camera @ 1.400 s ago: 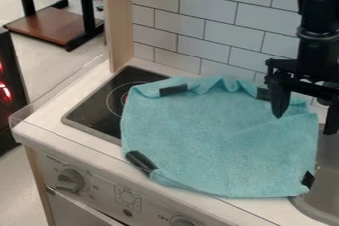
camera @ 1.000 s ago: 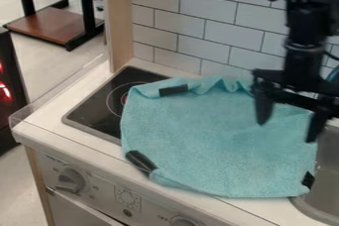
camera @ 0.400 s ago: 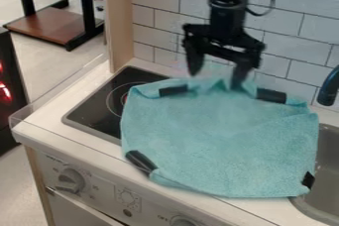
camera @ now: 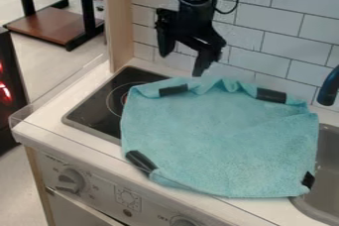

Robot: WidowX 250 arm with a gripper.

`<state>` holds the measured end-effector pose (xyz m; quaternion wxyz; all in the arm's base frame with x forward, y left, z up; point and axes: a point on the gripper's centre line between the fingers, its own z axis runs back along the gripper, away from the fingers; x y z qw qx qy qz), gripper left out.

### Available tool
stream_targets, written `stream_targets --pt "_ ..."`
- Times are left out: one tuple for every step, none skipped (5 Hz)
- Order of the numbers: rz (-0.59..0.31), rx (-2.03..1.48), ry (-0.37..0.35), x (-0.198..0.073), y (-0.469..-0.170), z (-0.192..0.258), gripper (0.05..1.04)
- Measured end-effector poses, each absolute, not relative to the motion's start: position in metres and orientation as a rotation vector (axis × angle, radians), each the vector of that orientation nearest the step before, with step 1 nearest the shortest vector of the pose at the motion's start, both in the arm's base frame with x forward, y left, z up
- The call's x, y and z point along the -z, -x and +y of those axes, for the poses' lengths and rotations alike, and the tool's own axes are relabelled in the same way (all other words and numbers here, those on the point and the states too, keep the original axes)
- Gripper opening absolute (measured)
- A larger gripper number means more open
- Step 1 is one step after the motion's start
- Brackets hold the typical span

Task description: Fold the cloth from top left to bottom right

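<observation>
My gripper [camera: 181,66] hangs above the back edge of the cloth, toward its upper left, with its two fingers spread apart and nothing between them. The light blue cloth [camera: 218,136] lies spread over the stove's right part and the counter, reaching to the sink's edge. Black patches mark its corners: one at the top left, one at the top right, one at the lower left and one at the lower right. Its back edge is rumpled between the two upper patches.
A black cooktop [camera: 99,111] shows left of the cloth. The metal sink [camera: 327,170] is at the right, with a dark faucet [camera: 329,88] above it. A tiled wall [camera: 265,27] rises behind, and a wooden post [camera: 119,22] stands at the back left.
From the right side over the cloth, my gripper has moved left and up to the back left, its fingers staying apart. The cloth has not visibly moved.
</observation>
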<state>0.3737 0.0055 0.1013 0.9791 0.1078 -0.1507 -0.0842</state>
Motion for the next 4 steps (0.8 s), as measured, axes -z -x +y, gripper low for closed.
stream_targets --pt "-0.281 0.202 -0.247 -0.086 -0.378 0.010 0.999" --pt "-0.278 0.214 -0.251 -0.079 -0.390 0.010 0.999" --pt "-0.220 0.225 -0.261 -0.061 -0.396 0.012 0.999" --pt "-0.195 0.193 -0.275 -0.051 -0.402 0.026 0.999"
